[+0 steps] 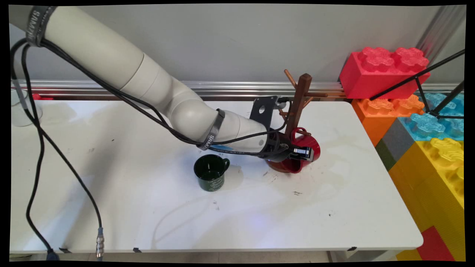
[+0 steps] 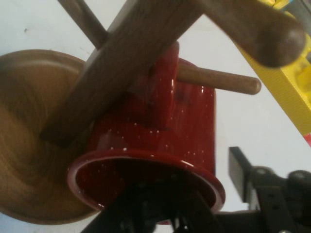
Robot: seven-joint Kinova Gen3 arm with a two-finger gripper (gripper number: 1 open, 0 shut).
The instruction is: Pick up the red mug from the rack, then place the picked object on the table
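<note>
A green mug [image 1: 210, 172] stands upright on the white bench [image 1: 148, 207], its mouth up and nothing visible inside, its handle turned toward the far right. Just right of it, a red mug [image 1: 306, 148] hangs tipped on its side at the foot of a wooden mug tree [image 1: 297, 107], handle looped over a low peg [image 2: 218, 80] and rim facing the arm; its dark interior [image 2: 121, 179] shows no contents. The tree's post [image 2: 121, 53] rises from a round wooden base [image 2: 24, 145] on the bench's far right. The tool [image 1: 303, 152] is at the red mug's rim [image 2: 146, 158]: one finger sits inside the mouth while the other finger [image 2: 243, 174] stands outside the wall, and the jaws are closed on the rim. A clear plastic cup [image 1: 22, 109] rests at the bench's far left edge. Large toy bricks [image 1: 382, 72], red, orange, blue and yellow, are stacked off the right end of the bench.
</note>
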